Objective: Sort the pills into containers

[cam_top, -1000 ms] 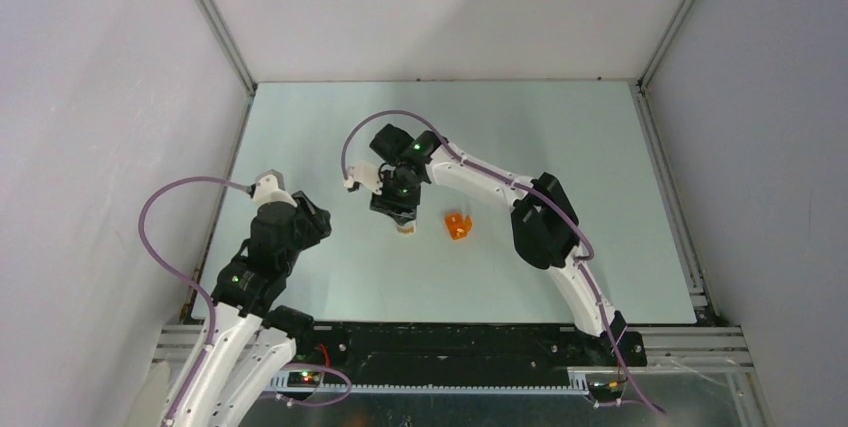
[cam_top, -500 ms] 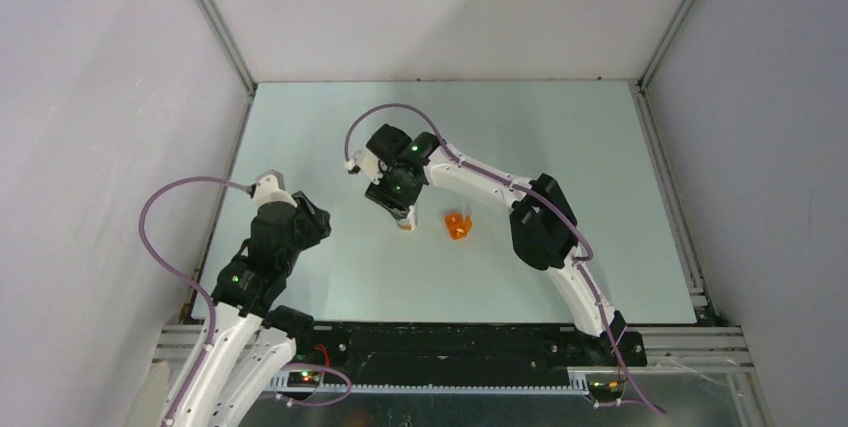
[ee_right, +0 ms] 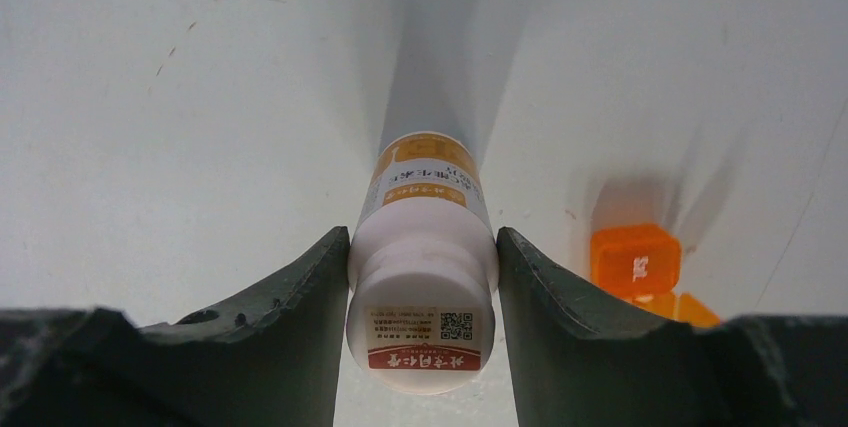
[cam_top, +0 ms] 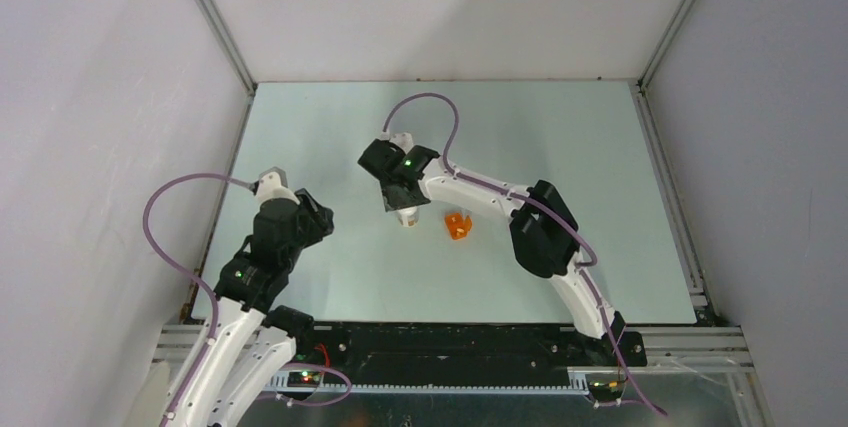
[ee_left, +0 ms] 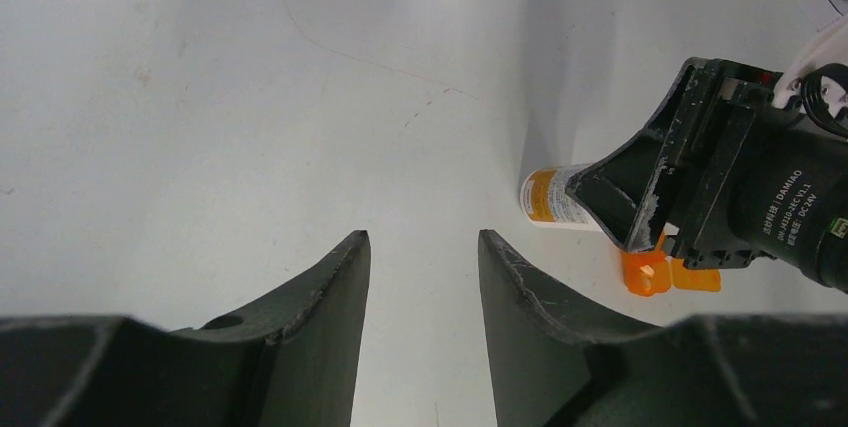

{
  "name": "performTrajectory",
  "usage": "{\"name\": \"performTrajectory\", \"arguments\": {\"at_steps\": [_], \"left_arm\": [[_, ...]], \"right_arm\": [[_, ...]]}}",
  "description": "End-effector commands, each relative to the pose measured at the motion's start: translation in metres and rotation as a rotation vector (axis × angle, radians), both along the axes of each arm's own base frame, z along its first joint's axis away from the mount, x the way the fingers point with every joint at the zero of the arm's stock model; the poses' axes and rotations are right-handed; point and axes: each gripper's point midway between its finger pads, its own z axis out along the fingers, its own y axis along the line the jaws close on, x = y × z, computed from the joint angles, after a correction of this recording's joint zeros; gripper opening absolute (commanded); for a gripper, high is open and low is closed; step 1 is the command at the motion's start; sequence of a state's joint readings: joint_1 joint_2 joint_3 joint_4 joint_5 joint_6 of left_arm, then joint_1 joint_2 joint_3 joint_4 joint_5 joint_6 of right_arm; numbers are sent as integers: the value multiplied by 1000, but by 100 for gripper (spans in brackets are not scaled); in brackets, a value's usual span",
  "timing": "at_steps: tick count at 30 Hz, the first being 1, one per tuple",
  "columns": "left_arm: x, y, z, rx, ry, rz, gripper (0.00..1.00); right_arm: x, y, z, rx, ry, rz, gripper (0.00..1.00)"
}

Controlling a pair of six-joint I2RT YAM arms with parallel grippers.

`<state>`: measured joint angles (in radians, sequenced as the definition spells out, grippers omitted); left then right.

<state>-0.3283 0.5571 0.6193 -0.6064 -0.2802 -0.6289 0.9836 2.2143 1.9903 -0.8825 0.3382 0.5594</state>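
Observation:
My right gripper (ee_right: 423, 237) is shut on the white pill bottle (ee_right: 425, 247), one finger on each side just under its cap. The red-marked cap label faces the wrist camera and the orange-banded far end points toward the table. In the top view the bottle (cam_top: 407, 218) peeks out from under the right gripper (cam_top: 404, 207) near mid-table. The orange translucent cup (cam_top: 458, 225) stands just right of it, also in the right wrist view (ee_right: 635, 259). My left gripper (ee_left: 422, 237) is open and empty, well left of the bottle (ee_left: 553, 199). No pills show.
The pale table (cam_top: 560, 137) is fenced by metal rails, with grey walls on three sides. The right arm's elbow (cam_top: 540, 232) hangs over the table right of the orange cup. The left arm (cam_top: 280, 237) sits over the near-left part.
The right wrist has turned and swung back toward the far side while holding the bottle, which shifted slightly away from me. The left arm and the orange cup have barely moved.

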Motion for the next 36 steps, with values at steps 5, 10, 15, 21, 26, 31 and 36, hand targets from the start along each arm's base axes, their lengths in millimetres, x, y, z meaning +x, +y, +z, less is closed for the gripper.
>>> {"name": "performTrajectory", "arguments": {"at_steps": [5,10,15,21,26,31,36], "left_arm": [[12,-10,18,-73,-78,-13,51],[12,-11,19,-69,-86,-22,53],[11,-14,19,-74,-85,-38,58],[11,-22,21,-100,-86,-72,62],[16,-47,27,-201,-94,-157,64],[24,-83,21,-374,-77,-257,60],[34,-103,16,-455,-60,-314,56]], "right_arm": [[-4,3,28,157,25,-372,46],[2,17,42,193,0,-343,76],[11,18,72,245,-45,-226,84],[8,5,94,306,-45,-140,80],[2,-18,100,341,12,-12,67],[-21,-14,102,558,126,271,60],[-31,-11,96,625,186,445,59]]}}
